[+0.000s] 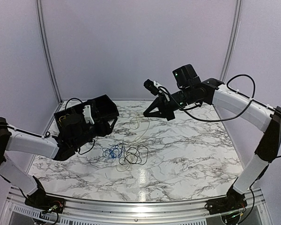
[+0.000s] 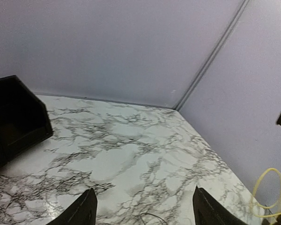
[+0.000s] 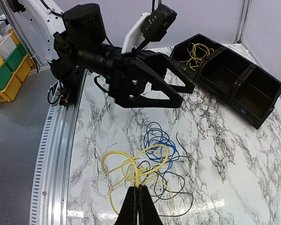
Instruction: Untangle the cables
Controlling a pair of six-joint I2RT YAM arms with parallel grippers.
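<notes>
A tangle of cables lies on the marble table. It has a blue coil (image 1: 113,151) (image 3: 159,140), black loops (image 1: 133,154) (image 3: 178,187) and a yellow cable (image 3: 131,164). I cannot make out a white cable. My right gripper (image 1: 155,111) (image 3: 140,187) is shut on the yellow cable and holds it high above the pile. A thin yellow strand (image 1: 140,129) hangs down to the tangle and also shows in the left wrist view (image 2: 267,192). My left gripper (image 1: 107,127) (image 2: 145,208) is open and empty, left of the pile, by the black bin.
A black bin (image 1: 100,108) (image 3: 234,79) (image 2: 14,122) with several compartments stands at the back left. One compartment holds a yellow cable (image 3: 196,51). A metal rail (image 1: 131,206) runs along the near edge. Yellow and green bins (image 3: 9,70) stand off the table.
</notes>
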